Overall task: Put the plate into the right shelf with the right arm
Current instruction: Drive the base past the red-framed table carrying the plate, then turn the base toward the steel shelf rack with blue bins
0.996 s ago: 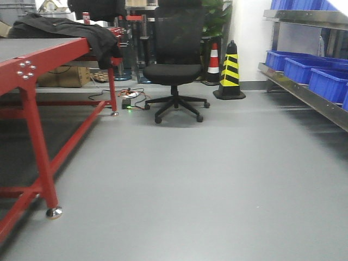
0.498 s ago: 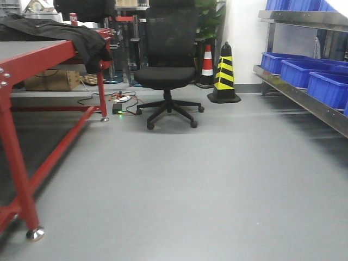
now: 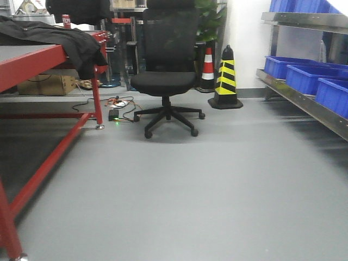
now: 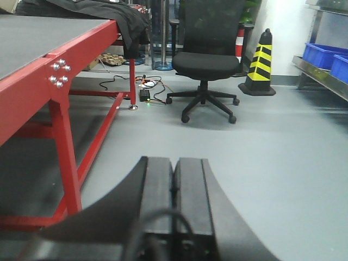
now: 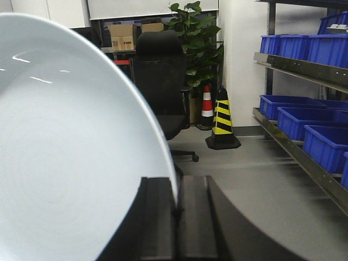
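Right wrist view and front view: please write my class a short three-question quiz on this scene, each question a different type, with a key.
1. True or false: the right gripper is shut on the plate.
2. In the front view, the striped cone stands where relative to the office chair? A) left of it B) right of it C) on its seat
3. Fill in: the bins on the right shelf are ____ in colour.
Key: 1 true; 2 B; 3 blue.
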